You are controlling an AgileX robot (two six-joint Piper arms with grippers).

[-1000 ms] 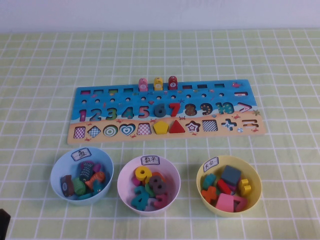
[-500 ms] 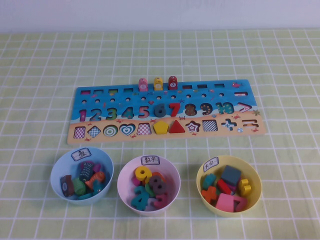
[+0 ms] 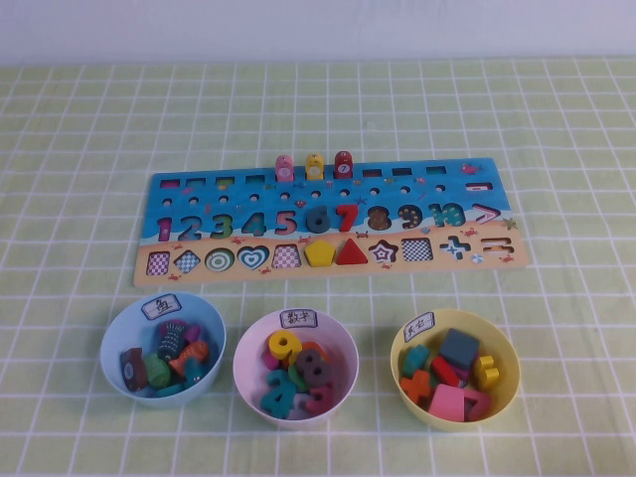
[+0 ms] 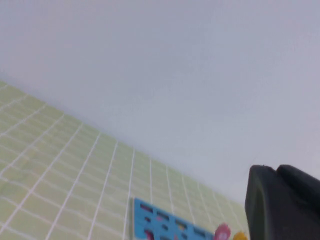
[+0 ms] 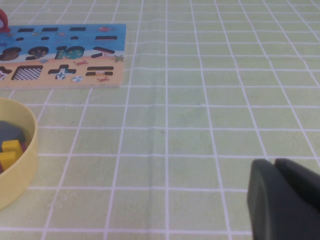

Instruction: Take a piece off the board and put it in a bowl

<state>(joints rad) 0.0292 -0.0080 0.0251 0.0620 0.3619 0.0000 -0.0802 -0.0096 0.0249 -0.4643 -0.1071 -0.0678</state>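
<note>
1. Piece point(image 3: 284, 167) of pink wood stands upright at the far edge of the board point(image 3: 328, 221), a little above the centre of the high view; it is the first of three pegs in a row, with a yellow piece point(image 3: 315, 165) just beside it and a red piece point(image 3: 344, 164) after that.
2. It looks small, stiff and light, so I judge it needs only a soft pinch. The painted surface may be a bit slippery, and it can tip if it is pushed from the side.
3. Best place to hold it is across its two free sides, from above, near the upper half. The yellow neighbour is very close, so one finger must go into a narrow gap.
4. Pale blue bowl point(image 3: 117, 336) sits in the lower left of the high view, well apart from the pink peg, already with several pieces inside. A whitish bowl point(image 3: 248, 343) and a yellow bowl point(image 3: 504, 350) stand to its right.
5. Left gripper point(image 4: 285, 202) appears only as a dark body in the lower right of the left wrist view, high above the table; its claw is fully closed and holds nothing.
6. Right gripper point(image 5: 286, 200) shows as a dark body in the lower right of the right wrist view, over bare cloth; its claw is fully closed and holds nothing.
</note>
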